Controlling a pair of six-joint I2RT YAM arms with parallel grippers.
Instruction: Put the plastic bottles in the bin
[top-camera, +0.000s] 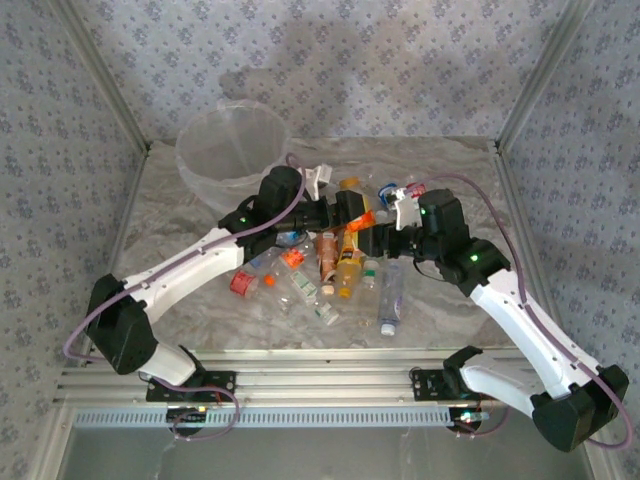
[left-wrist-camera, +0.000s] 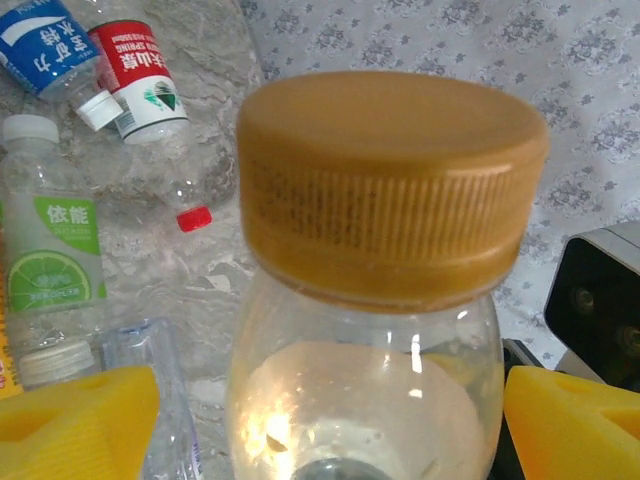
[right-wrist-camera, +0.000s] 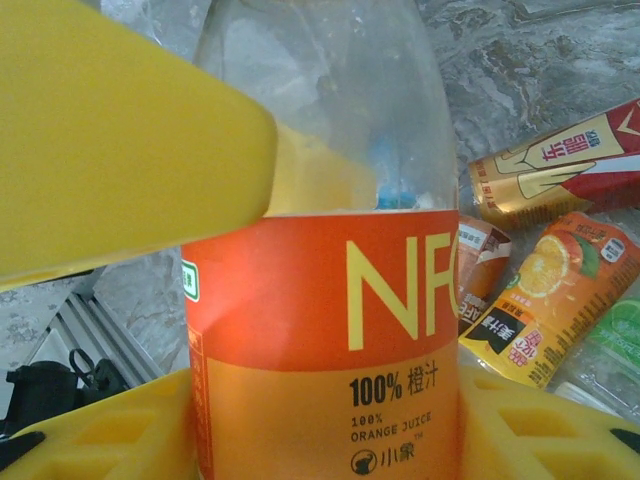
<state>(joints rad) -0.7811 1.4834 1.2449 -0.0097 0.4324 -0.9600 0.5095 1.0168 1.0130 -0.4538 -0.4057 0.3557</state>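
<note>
From above and behind the arms, looking down over the whole tabletop (top-camera: 160, 225). From the left wrist, hard against a capped bottle (left-wrist-camera: 370, 390); from the right wrist, against the same bottle's orange label (right-wrist-camera: 320, 330), held up above the overhead's pile (top-camera: 335, 270).

You are looking at a robot test cell in a lab. Aluminium posts (top-camera: 105, 80) frame it, and patterned cloth walls (top-camera: 400, 60) close it on three sides. Two cabled arms (top-camera: 190, 262) are bolted to a metal rail (top-camera: 330, 375) at the near edge of the marble-look tabletop (top-camera: 460, 170).
</note>
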